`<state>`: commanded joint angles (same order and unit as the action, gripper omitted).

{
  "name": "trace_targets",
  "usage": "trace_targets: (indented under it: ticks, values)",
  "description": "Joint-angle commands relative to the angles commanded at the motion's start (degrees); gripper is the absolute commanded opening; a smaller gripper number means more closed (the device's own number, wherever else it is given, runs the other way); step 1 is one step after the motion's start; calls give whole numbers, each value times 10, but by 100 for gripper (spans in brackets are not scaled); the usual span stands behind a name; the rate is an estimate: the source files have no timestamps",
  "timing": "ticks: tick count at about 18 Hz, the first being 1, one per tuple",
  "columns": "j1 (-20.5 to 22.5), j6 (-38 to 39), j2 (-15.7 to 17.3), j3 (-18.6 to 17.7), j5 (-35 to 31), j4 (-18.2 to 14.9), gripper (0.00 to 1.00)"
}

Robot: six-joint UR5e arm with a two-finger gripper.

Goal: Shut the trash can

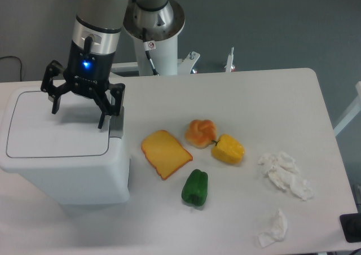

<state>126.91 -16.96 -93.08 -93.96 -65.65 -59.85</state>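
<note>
At left of frame, my end effector [78, 106] hovers over the bin [62, 148] on the desk [254, 97], fingers spread wide, holding nothing. The lid [56, 132] looks flat, nearly shut; I judge a final downward press comes next.

I saw the gripper [78, 109] spread wide over the trash can [62, 159] at frame left, its lid [56, 125] lying flat. A green pepper [195, 188] sat center-frame on the table [254, 97].
</note>
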Motion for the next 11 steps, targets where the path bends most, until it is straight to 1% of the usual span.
trace_targets:
  ticks: [5,9,11]
  values:
    - [0,0,5,1,1,0,100]
    - [5,0,11,13,2,-4,100]
    - [16,0,15,19,1,-4,100]
